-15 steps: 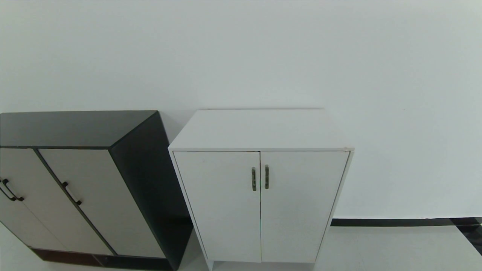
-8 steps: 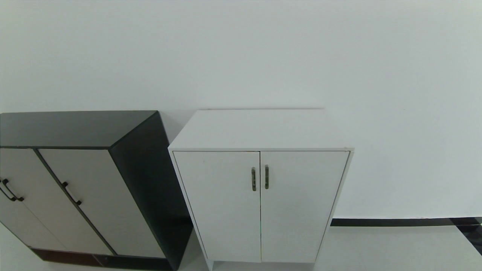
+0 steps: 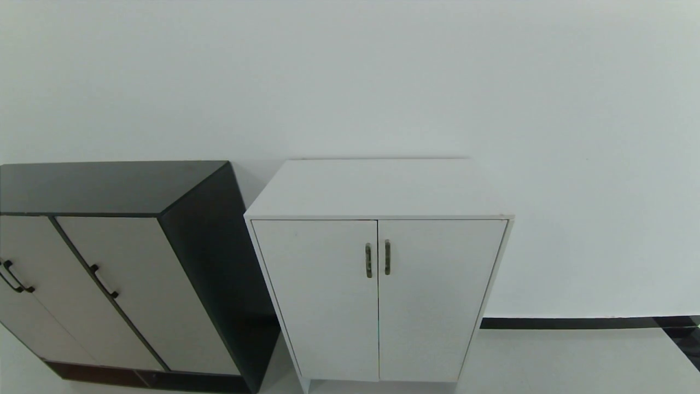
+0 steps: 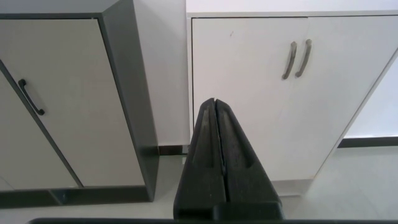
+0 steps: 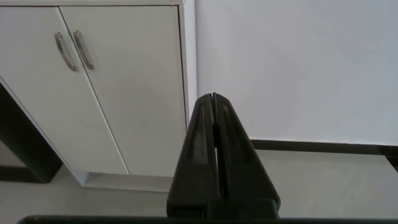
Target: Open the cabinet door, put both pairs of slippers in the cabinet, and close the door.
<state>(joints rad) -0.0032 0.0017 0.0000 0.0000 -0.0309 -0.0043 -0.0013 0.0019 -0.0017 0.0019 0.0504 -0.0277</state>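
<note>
A white two-door cabinet (image 3: pixel 377 295) stands against the wall with both doors closed. Two metal handles (image 3: pixel 377 259) sit side by side at the centre seam. The cabinet (image 4: pixel 273 93) lies ahead of my left gripper (image 4: pixel 215 102), whose fingers are pressed together with nothing between them, well short of the doors. My right gripper (image 5: pixel 213 98) is likewise shut and empty, in front of the cabinet's right door (image 5: pixel 124 87) and the wall beside it.
A black cabinet (image 3: pixel 120 262) with beige doors and black handles stands directly left of the white one, also closed. Light floor (image 3: pixel 574 361) extends to the right, with a dark baseboard strip (image 3: pixel 579 323) along the white wall.
</note>
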